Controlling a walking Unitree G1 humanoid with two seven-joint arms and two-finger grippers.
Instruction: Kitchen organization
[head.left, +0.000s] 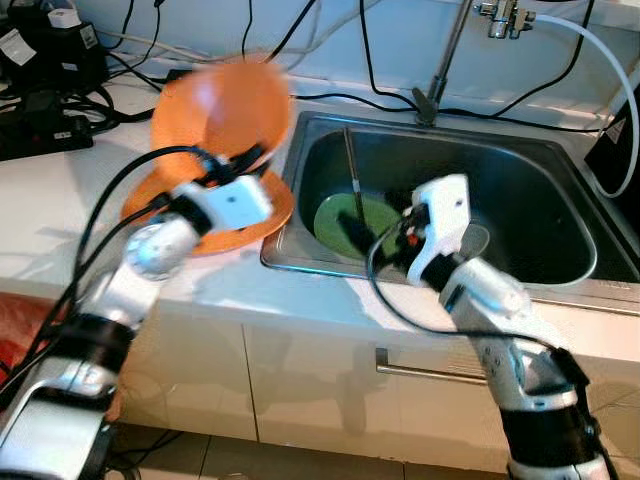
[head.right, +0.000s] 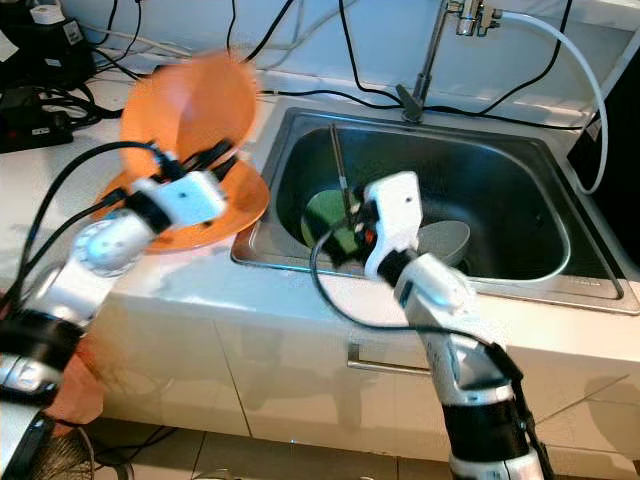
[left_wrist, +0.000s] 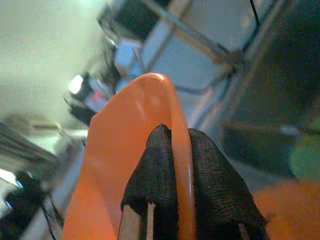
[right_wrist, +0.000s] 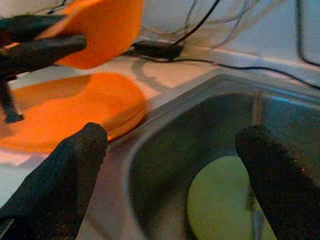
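My left gripper (head.left: 240, 158) is shut on the rim of an orange bowl (head.left: 222, 108), held tilted in the air above an orange plate (head.left: 250, 218) on the white counter left of the sink. The bowl's edge sits pinched between the black fingers (left_wrist: 160, 180) in the left wrist view. My right gripper (right_wrist: 170, 165) is open over the sink's left part, its fingers spread wide with nothing between them. Below it in the steel sink (head.left: 520, 190) lies a green plate (head.left: 352, 222) with a dark utensil (head.left: 352, 175) leaning across it.
A faucet pipe (head.left: 445, 60) rises behind the sink, with a white hose (head.left: 610, 70) curving to the right. Black cables and electronics (head.left: 50, 90) crowd the back left of the counter. A grey dish (head.right: 445, 240) lies in the sink right of the green plate. White cabinet fronts (head.left: 330, 380) stand below.
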